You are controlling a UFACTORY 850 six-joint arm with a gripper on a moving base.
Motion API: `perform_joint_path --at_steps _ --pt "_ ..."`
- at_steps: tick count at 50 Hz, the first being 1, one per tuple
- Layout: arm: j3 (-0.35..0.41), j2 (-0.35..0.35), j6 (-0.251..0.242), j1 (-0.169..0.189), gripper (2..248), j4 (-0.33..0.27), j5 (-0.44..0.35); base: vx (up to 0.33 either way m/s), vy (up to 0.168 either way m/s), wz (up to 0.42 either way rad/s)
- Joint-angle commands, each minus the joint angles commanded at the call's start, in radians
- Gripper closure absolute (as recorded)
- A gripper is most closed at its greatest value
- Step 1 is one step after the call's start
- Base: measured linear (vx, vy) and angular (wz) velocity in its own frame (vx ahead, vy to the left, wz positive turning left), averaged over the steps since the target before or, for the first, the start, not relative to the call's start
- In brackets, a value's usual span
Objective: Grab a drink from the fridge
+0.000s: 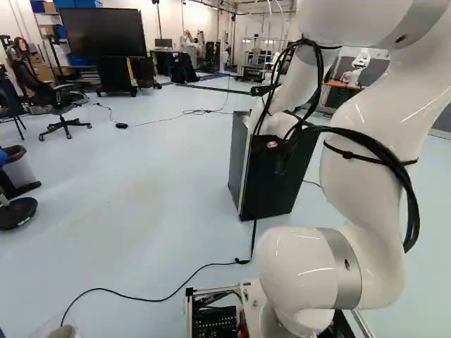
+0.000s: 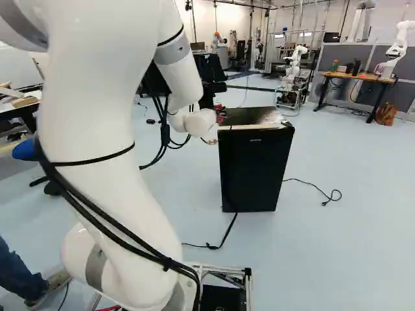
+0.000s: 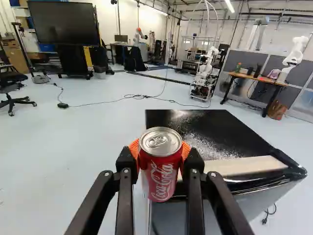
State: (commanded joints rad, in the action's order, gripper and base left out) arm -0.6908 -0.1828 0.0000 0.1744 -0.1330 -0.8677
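My hand (image 3: 160,148), just can-wide, hugs the red can (image 3: 158,176) by the fridge's (image 3: 208,132) front edge, probably so it won't slip.

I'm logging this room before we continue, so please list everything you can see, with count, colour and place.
Drink can: one, red, silver top, between the gripper's pads
Fridge: one, black, ahead of the base
Screen: one, black, far left, left base view
Office chair: at least one, black, near the screen
Wooden-topped table: one, far right, right base view
Another robot: at least one, white, at that table
Floor cables: several, black, around the fridge
Arm: one, white
Gripper: one, black, orange pads, shut on the can
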Motion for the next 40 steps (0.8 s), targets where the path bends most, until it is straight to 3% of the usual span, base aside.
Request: perform_joint_path --at_steps 40 --pt "0.375 0.287 0.000 -0.108 152 0.083 -0.003 0.000 0.000 0.000"
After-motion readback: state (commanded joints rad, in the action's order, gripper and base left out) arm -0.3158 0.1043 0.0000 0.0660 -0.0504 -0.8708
